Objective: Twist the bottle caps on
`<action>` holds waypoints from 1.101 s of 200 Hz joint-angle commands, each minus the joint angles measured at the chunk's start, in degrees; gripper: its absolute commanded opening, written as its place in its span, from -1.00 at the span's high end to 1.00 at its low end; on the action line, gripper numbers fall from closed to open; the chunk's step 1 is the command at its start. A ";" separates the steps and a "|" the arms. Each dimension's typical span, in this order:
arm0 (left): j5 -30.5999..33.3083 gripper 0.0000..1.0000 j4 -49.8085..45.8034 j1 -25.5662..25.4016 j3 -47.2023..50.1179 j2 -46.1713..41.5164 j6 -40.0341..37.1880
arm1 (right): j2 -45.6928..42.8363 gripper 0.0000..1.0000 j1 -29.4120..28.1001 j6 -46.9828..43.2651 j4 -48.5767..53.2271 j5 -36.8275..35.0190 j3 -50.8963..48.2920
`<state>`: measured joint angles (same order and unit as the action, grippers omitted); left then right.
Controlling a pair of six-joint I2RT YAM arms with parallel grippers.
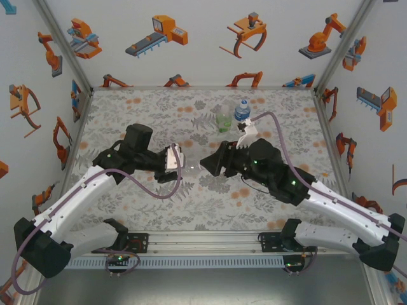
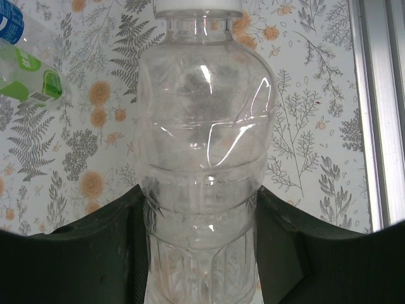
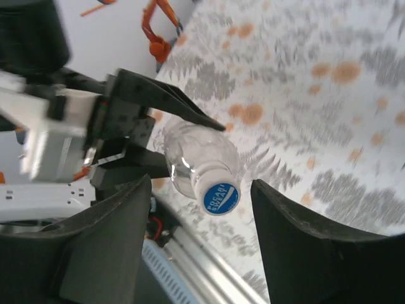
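Observation:
My left gripper [image 2: 202,247] is shut on the lower body of the plain clear bottle [image 2: 205,126], holding it off the table with its neck towards the right arm. A white cap [image 3: 219,196] with a blue printed top sits on the neck of this bottle [image 3: 196,155]. My right gripper [image 3: 201,185] stands open just short of that cap. In the top view the left gripper [image 1: 180,166] and the right gripper [image 1: 206,164] meet at mid-table. The green-label bottle [image 1: 223,121] and blue-label bottle [image 1: 241,110] stand further back.
The green-label bottle [image 2: 31,79] and blue-label bottle [image 2: 9,22] show at the upper left of the left wrist view. A metal frame rail [image 2: 380,114] runs along the floral table's edge. White walls with robot stickers enclose the table.

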<state>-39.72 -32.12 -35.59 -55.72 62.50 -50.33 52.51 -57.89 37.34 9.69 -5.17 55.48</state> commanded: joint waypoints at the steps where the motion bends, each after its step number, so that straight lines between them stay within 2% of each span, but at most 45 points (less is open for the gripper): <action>1: -3.10 1.00 -0.70 -0.25 -0.11 -0.45 -1.85 | -3.75 -0.21 -0.19 -19.82 -7.35 4.70 -2.07; 20: -4.92 1.00 -1.43 -0.20 -0.59 -0.44 -2.36 | -5.23 -0.17 -0.18 -34.10 -6.19 13.83 -3.02; 32: -6.50 1.00 -2.01 -0.21 -0.77 -0.45 -2.95 | -5.14 -0.11 -0.18 -41.82 -2.44 16.23 -2.25; 65: -9.68 1.00 -2.91 -0.40 -0.84 0.04 -3.26 | -3.48 -0.09 -0.19 -63.97 8.60 25.76 0.97; 88: -10.20 1.00 -4.11 -0.74 -0.97 0.10 -3.73 | -3.04 -0.10 -0.16 -73.37 11.69 28.81 1.36; 102: -10.37 1.00 -4.49 -1.01 -0.96 0.25 -3.99 | -3.20 -0.10 -0.20 -75.54 10.12 29.15 0.31; 143: -10.81 1.00 -5.06 -1.22 -1.25 0.61 -4.41 | -3.99 -0.05 -0.20 -74.43 2.44 27.66 -3.19; 220: -11.43 1.00 -5.31 -1.25 -1.36 0.67 -4.41 | -2.41 0.15 -0.17 -74.08 1.66 30.72 -3.97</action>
<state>-48.42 -35.97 -36.51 -55.75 63.09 -53.36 49.76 -57.89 -36.05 14.02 23.64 52.21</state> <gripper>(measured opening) 0.525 0.440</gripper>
